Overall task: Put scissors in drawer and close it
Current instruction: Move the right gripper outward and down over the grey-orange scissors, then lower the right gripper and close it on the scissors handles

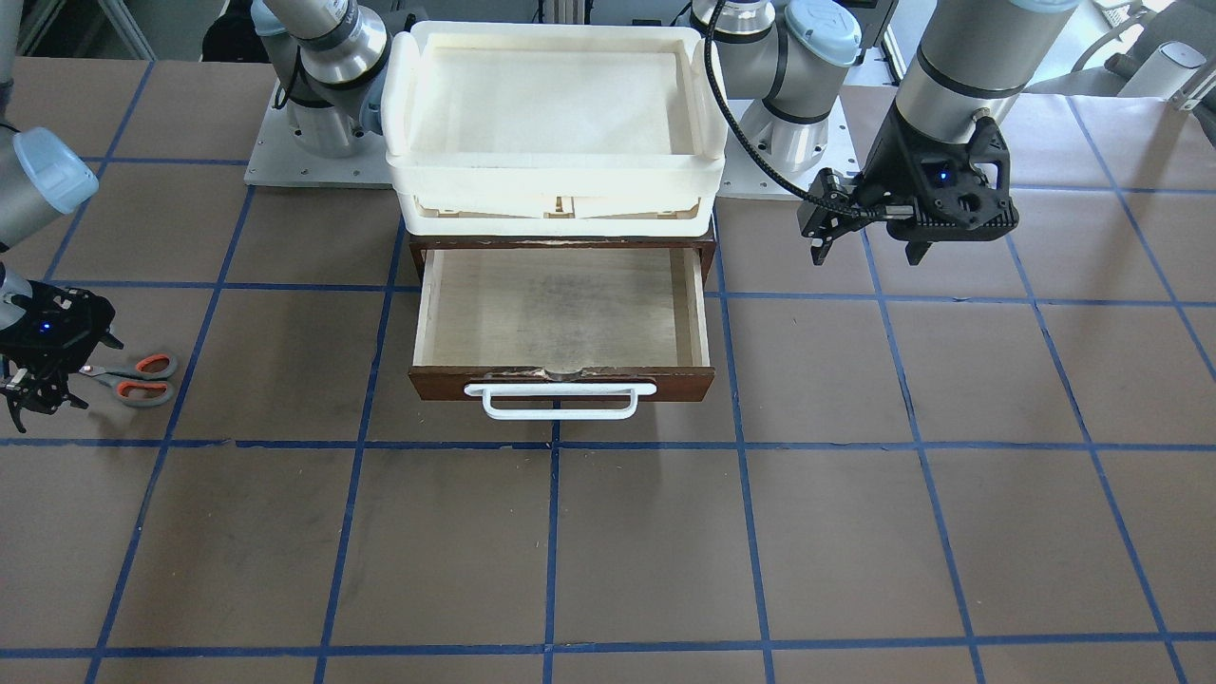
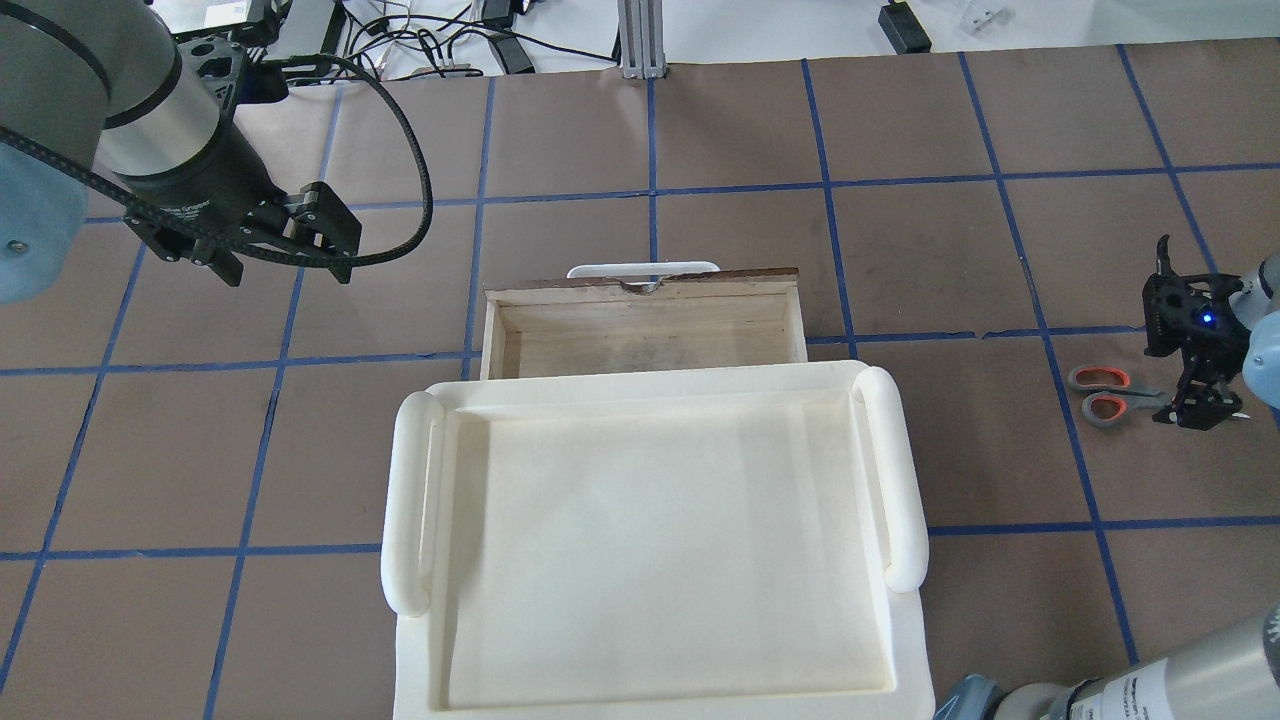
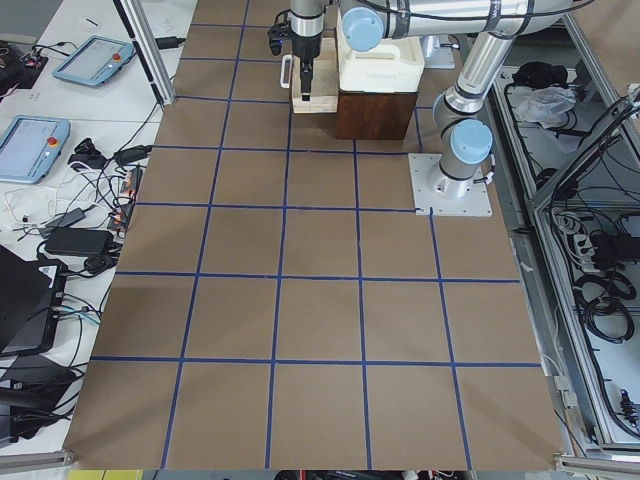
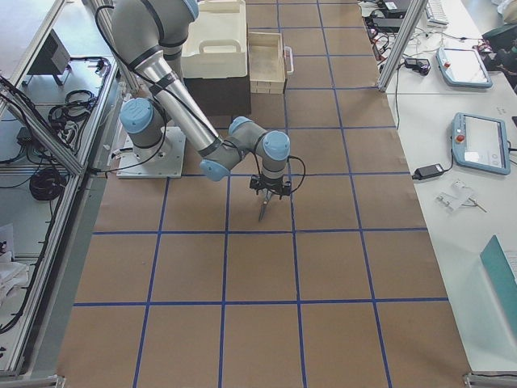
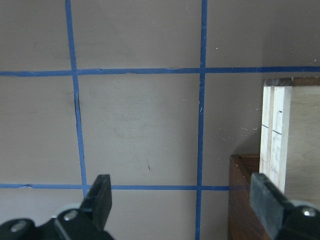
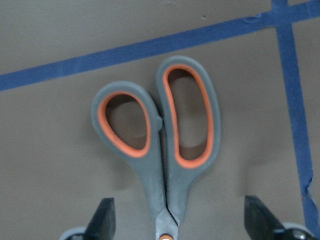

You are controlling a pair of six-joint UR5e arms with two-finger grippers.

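The scissors (image 1: pixel 142 378), with grey handles lined in orange-red, lie flat on the brown table to the drawer's side; they also show in the overhead view (image 2: pixel 1104 393). My right gripper (image 1: pixel 38 394) is open low over their blade end. In the right wrist view its fingers (image 6: pixel 102 220) stand on both sides of the scissors (image 6: pixel 160 140) near the pivot, apart from them. The drawer (image 1: pixel 560 313) is pulled open and empty, its white bar handle (image 1: pixel 560 399) at the front. My left gripper (image 1: pixel 869 249) is open and empty, above the table beside the drawer's other side (image 5: pixel 277 130).
A cream-white plastic tray (image 1: pixel 551 180) sits on top of the dark cabinet that holds the drawer. Blue tape lines grid the table. Both arm bases (image 1: pixel 313 123) stand behind the cabinet.
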